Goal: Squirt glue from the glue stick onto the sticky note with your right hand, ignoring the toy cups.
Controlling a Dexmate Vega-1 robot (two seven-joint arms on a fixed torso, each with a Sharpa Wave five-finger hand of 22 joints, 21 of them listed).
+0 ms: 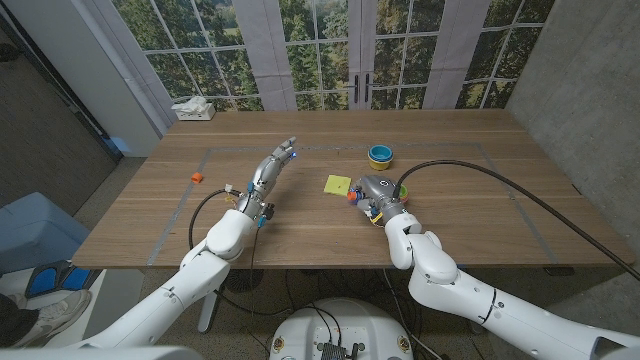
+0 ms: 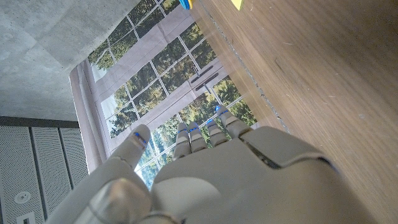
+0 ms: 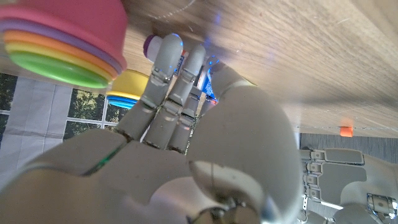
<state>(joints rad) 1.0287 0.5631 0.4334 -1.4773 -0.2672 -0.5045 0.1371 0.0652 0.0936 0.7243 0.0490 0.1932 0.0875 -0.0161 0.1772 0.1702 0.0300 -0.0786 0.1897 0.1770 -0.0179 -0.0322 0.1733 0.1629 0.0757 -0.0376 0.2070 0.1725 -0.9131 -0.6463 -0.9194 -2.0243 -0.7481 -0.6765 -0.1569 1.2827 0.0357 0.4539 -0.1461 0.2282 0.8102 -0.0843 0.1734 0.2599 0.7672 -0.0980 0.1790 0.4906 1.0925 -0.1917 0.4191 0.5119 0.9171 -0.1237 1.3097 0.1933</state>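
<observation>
Sticky note: plain yellow. Toy cups: yellow outside, blue within; the right wrist view shows a second stack banded pink, purple, orange, yellow and green. Small block on the table's left side: orange. Table: brown wood grain. Both hands, left and right: grey-white; blue at left fingertips.

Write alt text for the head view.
The robot's right hand rests beside a square yellow sticky note on a wooden table; its left hand hovers open. A stack of blue and yellow toy cups stands behind.
</observation>
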